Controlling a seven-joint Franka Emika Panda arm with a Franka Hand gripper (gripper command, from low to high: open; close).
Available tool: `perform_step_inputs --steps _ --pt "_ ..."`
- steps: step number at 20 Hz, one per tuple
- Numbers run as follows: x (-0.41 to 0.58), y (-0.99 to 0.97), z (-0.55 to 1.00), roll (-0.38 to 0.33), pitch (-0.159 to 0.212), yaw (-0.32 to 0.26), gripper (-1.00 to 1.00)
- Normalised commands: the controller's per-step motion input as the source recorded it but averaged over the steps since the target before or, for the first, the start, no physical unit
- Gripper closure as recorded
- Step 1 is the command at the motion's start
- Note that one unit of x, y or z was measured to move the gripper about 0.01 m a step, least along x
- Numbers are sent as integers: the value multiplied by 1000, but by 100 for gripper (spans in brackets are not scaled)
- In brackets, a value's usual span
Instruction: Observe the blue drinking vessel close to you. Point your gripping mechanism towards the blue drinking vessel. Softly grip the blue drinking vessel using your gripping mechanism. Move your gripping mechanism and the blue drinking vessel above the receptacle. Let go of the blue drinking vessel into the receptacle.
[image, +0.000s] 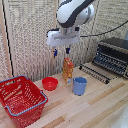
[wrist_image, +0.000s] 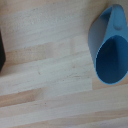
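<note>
A plain blue cup (image: 79, 85) stands upright on the wooden table, right of a small red bowl (image: 49, 83) in the exterior view. It also shows in the wrist view (wrist_image: 110, 50), seen from above with its open mouth visible. My gripper (image: 61, 51), the white boxy arm end with short blue-tipped fingers, hangs high above the table, up and to the exterior view's left of the cup, fingers apart and empty. The red mesh basket (image: 21, 100) with a grey-blue rim sits at the exterior view's left front.
A clear bottle of orange contents (image: 67, 70) stands just behind the cup and bowl. A toaster oven (image: 114, 55) with a pulled-out rack (image: 95, 72) sits at the exterior view's right. A dark object edge (wrist_image: 1, 50) shows in the wrist view.
</note>
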Motion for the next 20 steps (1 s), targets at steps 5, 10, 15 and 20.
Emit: perform_step_inputs --steps 5,10,15,20 --pt "-563 -623 -99 28 -32 -11 -100" --pt "-673 -601 -118 15 -35 0 -100" --pt "-279 -441 -230 1 -18 45 -100" --pt "-6 -325 -314 -32 20 101 -100"
